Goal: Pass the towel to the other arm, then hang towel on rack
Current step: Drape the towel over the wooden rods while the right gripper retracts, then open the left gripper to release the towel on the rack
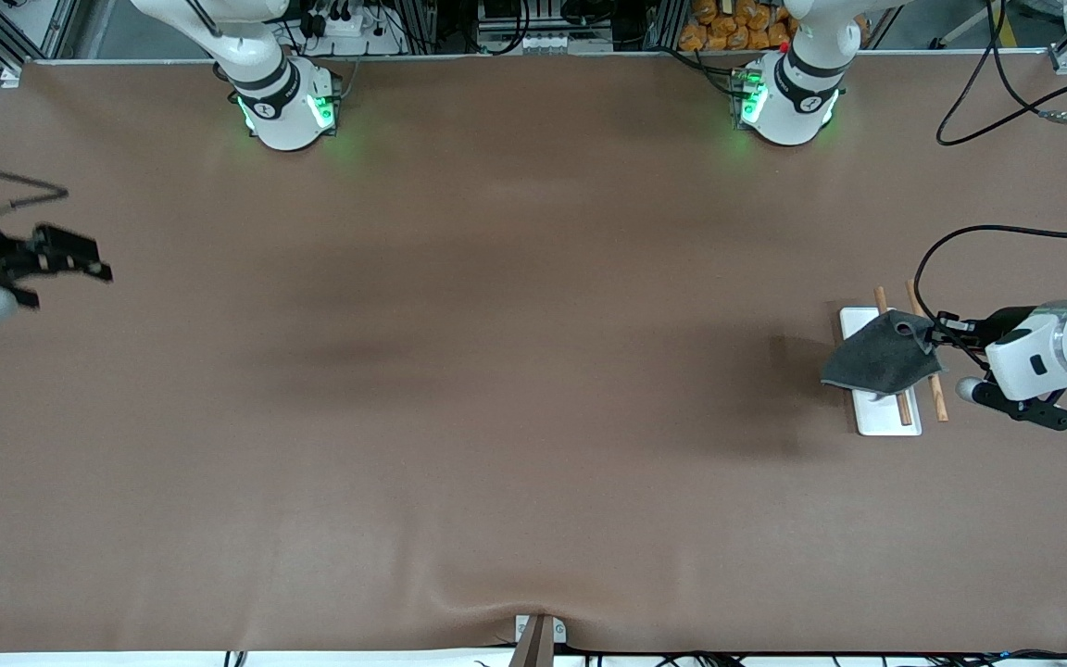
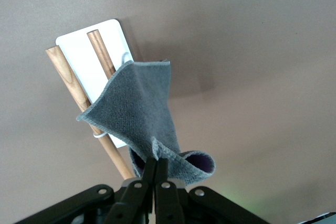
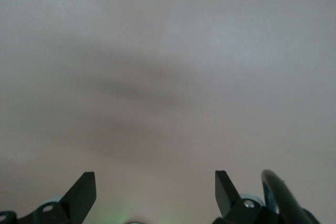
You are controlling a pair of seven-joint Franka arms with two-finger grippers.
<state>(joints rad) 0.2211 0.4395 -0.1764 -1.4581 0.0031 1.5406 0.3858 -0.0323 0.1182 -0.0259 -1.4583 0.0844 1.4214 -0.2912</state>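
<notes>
towel (image 1: 878, 357) hangs from left gripper (image 1: 934, 335), pinched by one corner betw. closed fingertips (image 2: 156, 167), grey face out, bit of purple showing at the fold by the tips. it drapes down from the gripper over the rack (image 1: 885, 415), across both wooden rods (image 2: 67, 80) & white base plate (image 2: 94, 61), at left arm's end of table (image 1: 496, 371). right gripper (image 1: 70, 259) moves w/ fingers spread wide, nothing betw. them, over bare table at right arm's end, well apart from towel.
</notes>
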